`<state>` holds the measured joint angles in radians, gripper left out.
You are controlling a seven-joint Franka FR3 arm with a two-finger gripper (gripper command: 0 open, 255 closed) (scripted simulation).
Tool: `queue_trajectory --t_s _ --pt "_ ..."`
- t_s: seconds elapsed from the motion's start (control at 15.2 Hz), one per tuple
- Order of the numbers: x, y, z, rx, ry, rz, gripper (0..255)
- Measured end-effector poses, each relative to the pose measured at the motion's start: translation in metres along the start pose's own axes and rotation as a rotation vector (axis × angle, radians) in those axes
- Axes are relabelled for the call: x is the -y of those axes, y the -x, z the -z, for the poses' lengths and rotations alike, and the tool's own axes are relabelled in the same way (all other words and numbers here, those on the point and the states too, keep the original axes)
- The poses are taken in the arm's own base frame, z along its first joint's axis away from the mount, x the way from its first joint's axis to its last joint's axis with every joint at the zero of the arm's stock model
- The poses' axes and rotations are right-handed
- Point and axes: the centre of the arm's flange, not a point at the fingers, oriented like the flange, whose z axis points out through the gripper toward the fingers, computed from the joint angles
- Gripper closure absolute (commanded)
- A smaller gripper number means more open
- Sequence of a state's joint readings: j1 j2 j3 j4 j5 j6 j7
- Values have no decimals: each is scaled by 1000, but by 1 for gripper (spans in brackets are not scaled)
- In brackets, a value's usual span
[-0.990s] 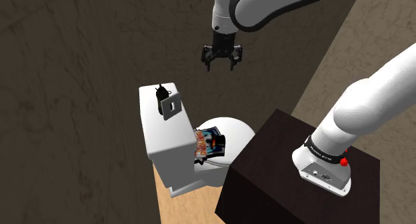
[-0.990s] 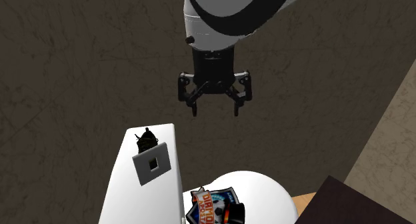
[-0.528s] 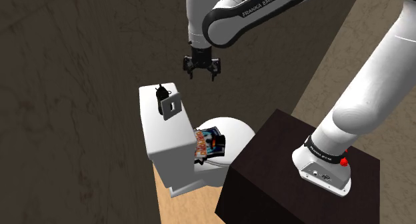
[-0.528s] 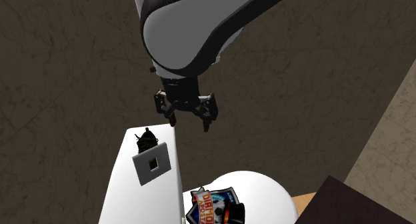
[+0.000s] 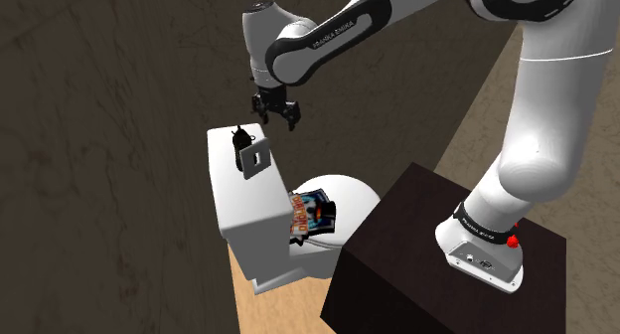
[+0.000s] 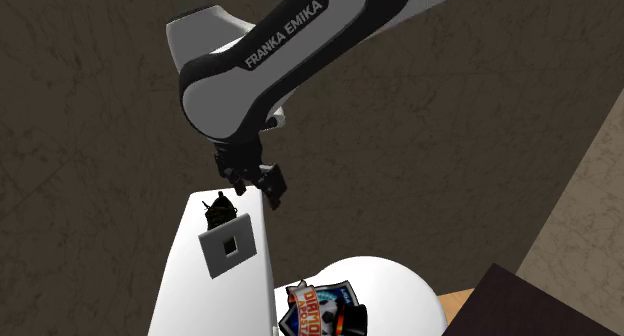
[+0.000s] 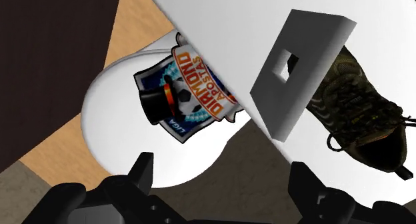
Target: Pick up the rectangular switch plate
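The rectangular switch plate is grey with a square hole in its middle. It stands tilted on top of a white toilet tank. It also shows in the second exterior view and in the wrist view. My black gripper hangs just above the tank's far end, slightly beyond the plate, open and holding nothing. From the second exterior view the gripper is close over the tank's edge. In the wrist view its fingers stand well apart, with the plate ahead of them.
A small dark shoe lies on the tank right behind the plate. A colourful badge rests on the white toilet lid. The dark stand is at the shoulder view's lower right.
The arm has swung toward the shoulder view's left and come down, bringing the gripper from high above the toilet lid to just over the tank. The fingers stayed open. Nothing else moved.
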<state>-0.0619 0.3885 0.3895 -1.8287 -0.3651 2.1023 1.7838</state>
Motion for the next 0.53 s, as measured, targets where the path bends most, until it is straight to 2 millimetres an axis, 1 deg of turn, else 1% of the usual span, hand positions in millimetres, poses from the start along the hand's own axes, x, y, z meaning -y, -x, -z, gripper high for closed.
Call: queue_trajectory --t_s 0.26,0.33,0.4,0.53 --pt "42 -6 -36 -2 24 -133 0" --pt "49 -7 -44 -3 29 -158 0" --pt "56 -7 -49 -3 31 -172 0" --pt "58 -7 -59 -4 33 -182 0"
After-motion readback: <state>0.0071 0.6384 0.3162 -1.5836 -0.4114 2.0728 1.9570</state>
